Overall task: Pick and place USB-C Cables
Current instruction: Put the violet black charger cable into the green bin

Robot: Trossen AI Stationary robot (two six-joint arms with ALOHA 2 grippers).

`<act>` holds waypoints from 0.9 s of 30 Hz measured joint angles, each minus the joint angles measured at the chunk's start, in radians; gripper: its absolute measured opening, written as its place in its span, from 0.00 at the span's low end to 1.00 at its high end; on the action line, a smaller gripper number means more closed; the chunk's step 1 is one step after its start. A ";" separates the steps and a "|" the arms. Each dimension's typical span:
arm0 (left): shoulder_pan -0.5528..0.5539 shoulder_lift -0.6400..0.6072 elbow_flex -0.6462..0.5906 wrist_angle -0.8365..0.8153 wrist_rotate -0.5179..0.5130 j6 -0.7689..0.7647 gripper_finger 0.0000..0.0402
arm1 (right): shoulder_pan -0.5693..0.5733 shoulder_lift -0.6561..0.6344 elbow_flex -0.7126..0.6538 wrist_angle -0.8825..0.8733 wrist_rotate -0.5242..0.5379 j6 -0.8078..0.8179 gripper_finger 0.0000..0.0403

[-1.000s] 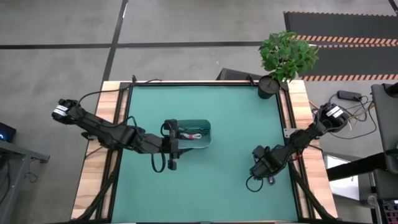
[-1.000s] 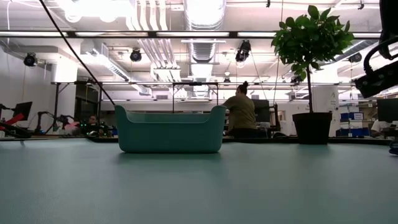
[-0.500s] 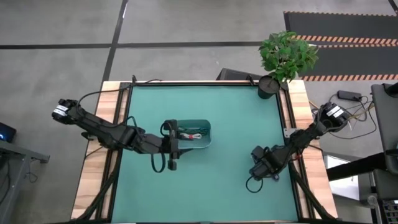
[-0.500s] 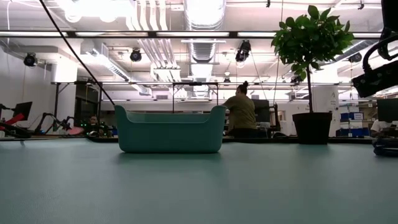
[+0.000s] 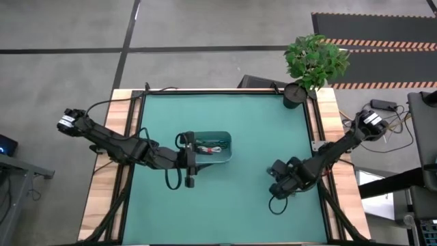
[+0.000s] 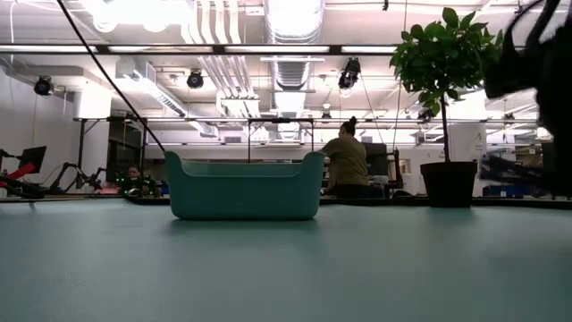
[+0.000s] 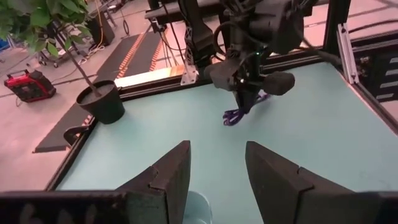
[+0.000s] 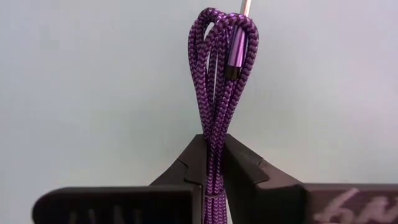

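My right gripper stands over the right part of the green table, shut on a purple braided USB-C cable bundle. The left wrist view shows this cable hanging under that gripper. A teal bin sits left of the middle with white, red and green cables inside. My left gripper is open above the bin's left end, with nothing between its fingers. My right gripper pinches the folded bundle between its two fingers, several strands together, near one end. The looped end and a metal plug stick out past the fingertips. The fingers point down, and the cable hangs below them.
A potted plant stands at the table's far right corner. Bare green mat lies between the bin and my right gripper. A person stands in the room beyond the table.
My right gripper has risen from the table and gone toward the table's left edge, nearer the bin, carrying the purple cable with it. The left arm has kept still.
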 joint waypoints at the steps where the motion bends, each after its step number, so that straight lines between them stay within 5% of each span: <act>1: 0.000 0.000 0.000 0.001 0.000 -0.008 0.35 | 0.000 -0.012 0.000 0.028 0.025 -0.025 0.06; 14: -0.002 0.000 -0.015 0.098 0.002 -0.063 0.35 | 0.000 -0.088 0.000 0.483 0.412 -0.548 0.06; 27: -0.006 0.001 -0.179 0.474 0.023 -0.066 0.35 | -0.019 -0.088 -0.003 1.005 0.427 -1.131 0.06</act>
